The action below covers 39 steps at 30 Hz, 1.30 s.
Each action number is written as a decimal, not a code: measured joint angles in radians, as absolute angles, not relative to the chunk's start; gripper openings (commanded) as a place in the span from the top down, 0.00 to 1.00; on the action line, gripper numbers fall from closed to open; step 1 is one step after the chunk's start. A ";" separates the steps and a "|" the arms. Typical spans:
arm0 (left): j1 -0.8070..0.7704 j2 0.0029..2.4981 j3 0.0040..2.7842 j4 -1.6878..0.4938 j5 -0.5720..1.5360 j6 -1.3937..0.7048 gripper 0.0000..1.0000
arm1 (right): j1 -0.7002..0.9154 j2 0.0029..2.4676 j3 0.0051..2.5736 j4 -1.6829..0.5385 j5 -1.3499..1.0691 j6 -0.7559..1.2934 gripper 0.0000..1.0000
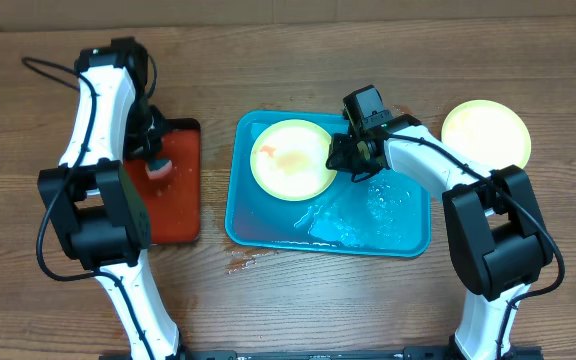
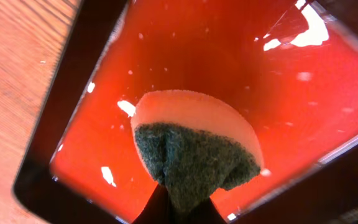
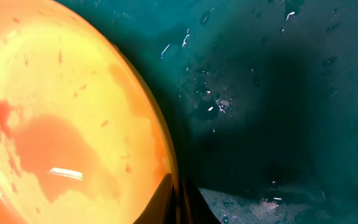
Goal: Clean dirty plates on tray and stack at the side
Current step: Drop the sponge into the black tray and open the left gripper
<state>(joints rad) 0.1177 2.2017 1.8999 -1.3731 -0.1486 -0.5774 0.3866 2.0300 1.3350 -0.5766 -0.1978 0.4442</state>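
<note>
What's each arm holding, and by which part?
Left gripper: the sponge, by its green scouring end. Right gripper: the dirty plate, by its rim.

I count two yellow-green plates: the plate in the tray (image 1: 293,160) and the plate on the table (image 1: 485,133). A light blue plate I cannot count with certainty, because the pale wet shape in the tray is not clear enough. Trays are two: one turquoise tray (image 1: 253,215) and one red tray (image 1: 173,215). There is one sponge (image 2: 197,143). Robot arms are two, the left arm (image 1: 98,110) and the right arm (image 1: 438,165). Each arm carries one gripper, so two in total: the left gripper (image 2: 176,208) and the right gripper (image 1: 336,155). There is one wooden table (image 1: 288,300).
</note>
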 measured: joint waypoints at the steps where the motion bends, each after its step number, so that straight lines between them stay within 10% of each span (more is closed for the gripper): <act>1: 0.121 2.202 1.876 -1.354 -0.144 -0.566 0.96 | 0.387 2.030 1.335 -0.577 -0.198 0.445 0.96; 20: 0.127 2.202 1.799 -1.237 -0.115 -0.500 0.75 | 0.387 2.030 1.335 -0.577 -0.198 0.444 0.96; 32: 0.140 2.202 1.845 -1.330 -0.103 -0.494 0.87 | 0.387 2.030 1.335 -0.577 -0.198 0.444 0.96; 34: 0.152 2.202 1.899 -1.357 -0.088 -0.485 0.78 | 0.387 2.030 1.335 -0.579 -0.198 0.442 0.96; 39: 0.193 2.202 2.026 -1.388 -0.058 -0.462 0.00 | 0.406 2.030 1.361 -0.643 -0.171 0.390 0.96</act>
